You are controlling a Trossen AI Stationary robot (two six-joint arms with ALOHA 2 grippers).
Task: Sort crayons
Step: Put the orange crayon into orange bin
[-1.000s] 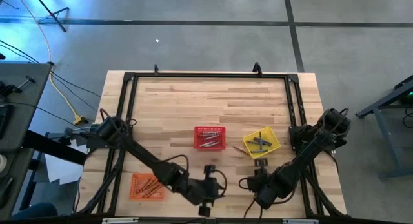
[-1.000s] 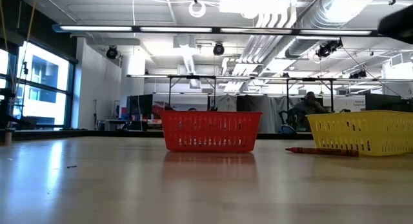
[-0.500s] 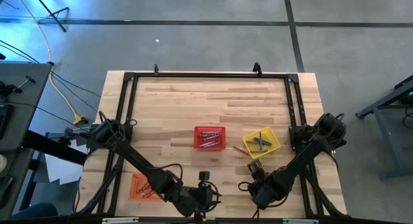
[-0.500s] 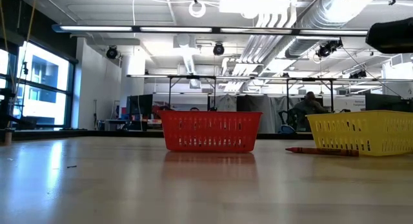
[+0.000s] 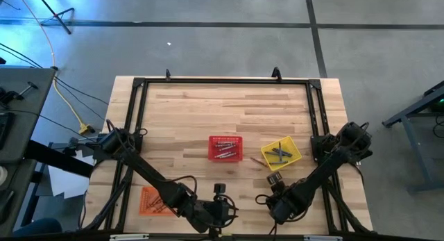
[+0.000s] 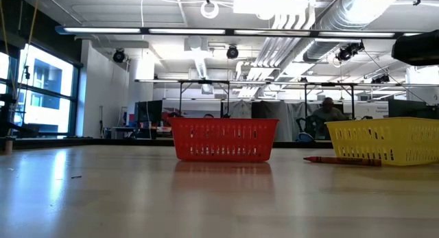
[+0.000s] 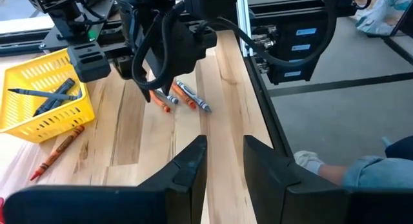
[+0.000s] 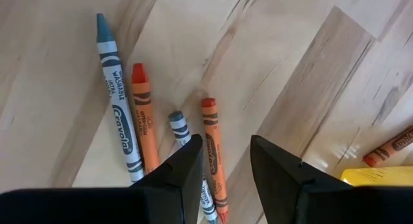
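Observation:
Several loose crayons lie flat on the wooden table near its front edge: a blue-grey one, an orange one, a short grey-blue one and another orange one. My right gripper hangs open just above them, pointing down. Its fingers stand on either side of the second orange crayon's lower half and touch nothing. My left gripper is open and holds nothing. It stands to the table's left of the right one, near the front edge, aimed at the crayon cluster.
A red basket holding crayons stands mid-table. A yellow basket with dark crayons is to its right, and an orange basket sits at the front left. One red-orange crayon lies on the table beside the yellow basket.
My right gripper has sunk toward the loose crayons and rolled about its own axis, staying open. My left gripper has swung a little toward the table's near left corner, then held still. No crayon has moved.

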